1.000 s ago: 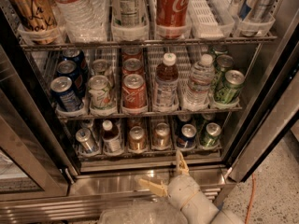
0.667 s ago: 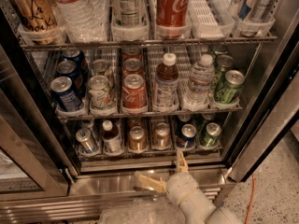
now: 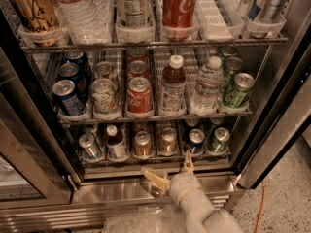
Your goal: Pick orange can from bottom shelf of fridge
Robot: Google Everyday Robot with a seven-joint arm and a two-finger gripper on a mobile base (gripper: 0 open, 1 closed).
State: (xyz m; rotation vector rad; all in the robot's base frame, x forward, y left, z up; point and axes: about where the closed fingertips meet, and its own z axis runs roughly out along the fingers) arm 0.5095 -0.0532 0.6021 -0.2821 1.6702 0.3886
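Note:
The fridge (image 3: 272,106) stands open in front of me, with white wire shelves. On the dim bottom shelf (image 3: 155,157) two orange-copper cans with silver tops stand side by side, one in the middle (image 3: 143,144) and one just right of it (image 3: 168,141). My gripper (image 3: 171,171) is below and in front of them, over the steel sill. It is open, with one tan finger (image 3: 155,178) pointing left and the other (image 3: 188,161) pointing up at the shelf's front edge. It holds nothing.
The bottom shelf also holds a silver can (image 3: 90,146), a dark bottle (image 3: 115,142), a blue can (image 3: 195,140) and a green can (image 3: 218,140). The rack above holds red cans (image 3: 139,95), bottles and green cans (image 3: 237,90). The door frame (image 3: 34,144) stands on the left. An orange cable (image 3: 262,198) lies on the floor.
The gripper has moved slightly closer to the bottom shelf's front edge. The cans have not moved.

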